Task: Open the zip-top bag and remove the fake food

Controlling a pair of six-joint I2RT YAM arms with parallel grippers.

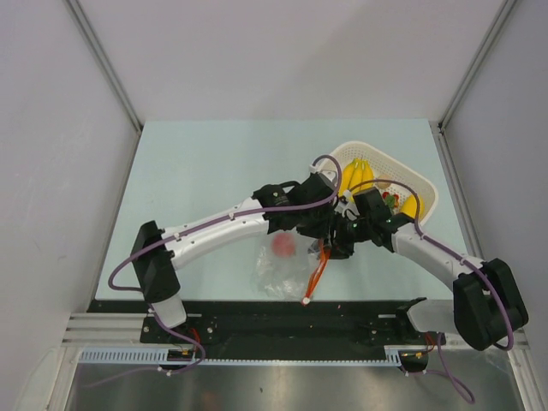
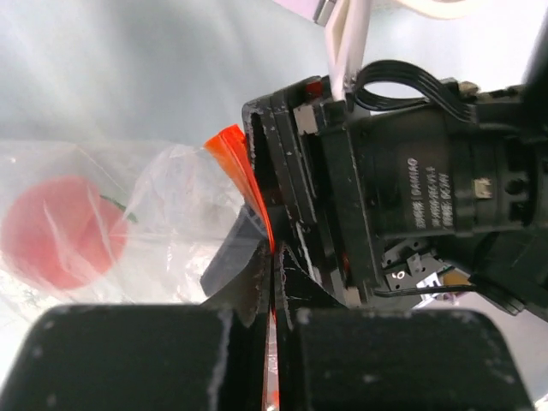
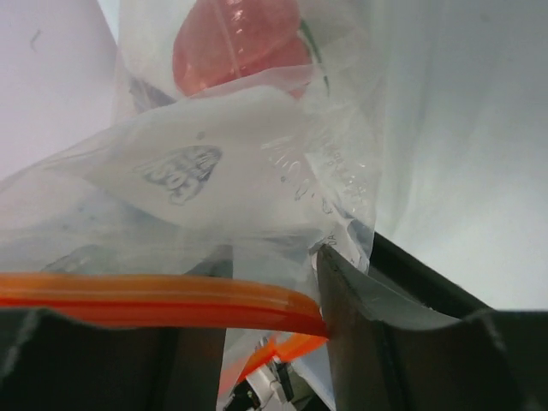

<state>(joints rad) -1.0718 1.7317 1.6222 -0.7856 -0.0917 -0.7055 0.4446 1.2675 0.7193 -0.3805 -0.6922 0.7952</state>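
Orange-red zip strip (image 3: 154,300) = the opening step imo. The bag (image 1: 282,265) lies near-centre w/ a red toy fruit (image 2: 60,231) inside, basket (image 1: 431,190) far right. Left pincer (image 2: 272,257) is pressed together on the strip. Right pincer (image 3: 248,325) has strip btwn its fingers, can't tell if clamped. Next: pull the lips apart.

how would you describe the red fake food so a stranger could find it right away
Find the white basket at the far right, then the clear zip-top bag below and left of it in the top view. The red fake food is the round piece inside that bag; the yellow pieces sit in the basket instead.
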